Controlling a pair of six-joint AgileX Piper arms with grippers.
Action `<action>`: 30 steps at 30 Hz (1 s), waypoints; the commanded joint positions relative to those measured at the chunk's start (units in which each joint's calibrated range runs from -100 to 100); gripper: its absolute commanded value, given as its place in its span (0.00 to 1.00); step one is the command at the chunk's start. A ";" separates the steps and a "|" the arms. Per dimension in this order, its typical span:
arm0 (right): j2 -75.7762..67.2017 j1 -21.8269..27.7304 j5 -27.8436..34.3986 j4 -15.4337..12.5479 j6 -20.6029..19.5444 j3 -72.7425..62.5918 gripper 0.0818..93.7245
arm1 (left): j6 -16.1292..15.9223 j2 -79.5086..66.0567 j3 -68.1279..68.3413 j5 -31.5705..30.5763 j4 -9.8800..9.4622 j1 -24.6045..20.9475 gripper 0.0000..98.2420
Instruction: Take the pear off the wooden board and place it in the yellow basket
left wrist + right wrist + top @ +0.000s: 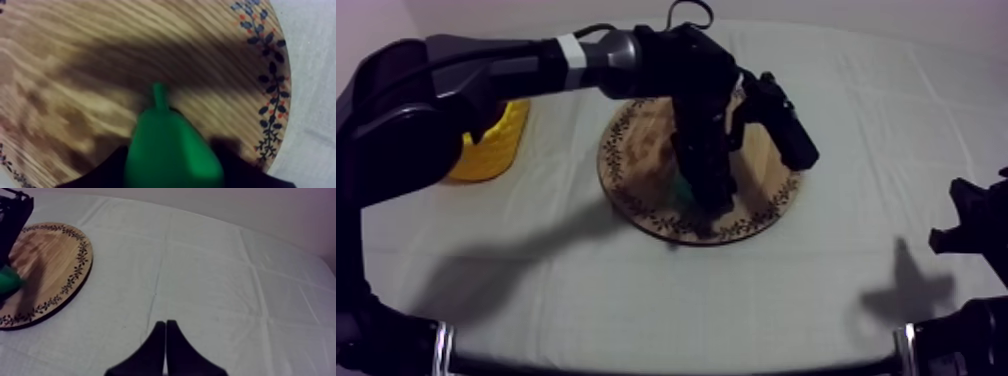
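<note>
While the left jaws clamp the pear (170,150) over the wooden board (636,150), grasping looks complete; next, lift and carry to the yellow basket (501,140) left of it; right jaws closed, empty

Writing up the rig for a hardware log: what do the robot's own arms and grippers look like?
The left arm is black, with thick, glossy rounded links, a white band round its forearm and a grey collar beside that, ending in a blocky black left gripper. The right gripper has two plain black fingers tapering to narrow tips.
</note>
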 commanded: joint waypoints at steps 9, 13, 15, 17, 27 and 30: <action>-0.05 0.01 0.03 0.02 0.02 0.05 0.00 | 0.45 -9.99 7.90 -0.98 -1.70 -1.87 0.51; -0.05 0.01 0.03 0.02 0.02 0.05 0.00 | 1.06 -16.84 14.21 -0.97 -2.50 -3.23 0.50; -0.05 0.01 0.03 0.02 0.02 0.05 0.00 | 1.28 -20.76 17.81 -0.94 -2.99 -4.05 0.49; -0.05 0.01 0.03 0.02 0.02 0.05 0.00 | 1.34 -24.93 21.46 -0.76 -3.52 -4.97 0.49; -0.05 0.01 0.03 0.02 0.02 0.05 0.00 | 1.12 -44.21 37.03 -1.68 -6.52 -10.40 0.49; -0.05 0.01 0.03 0.02 0.02 0.05 0.00 | 1.78 -46.74 36.98 -1.93 -7.96 -12.20 0.48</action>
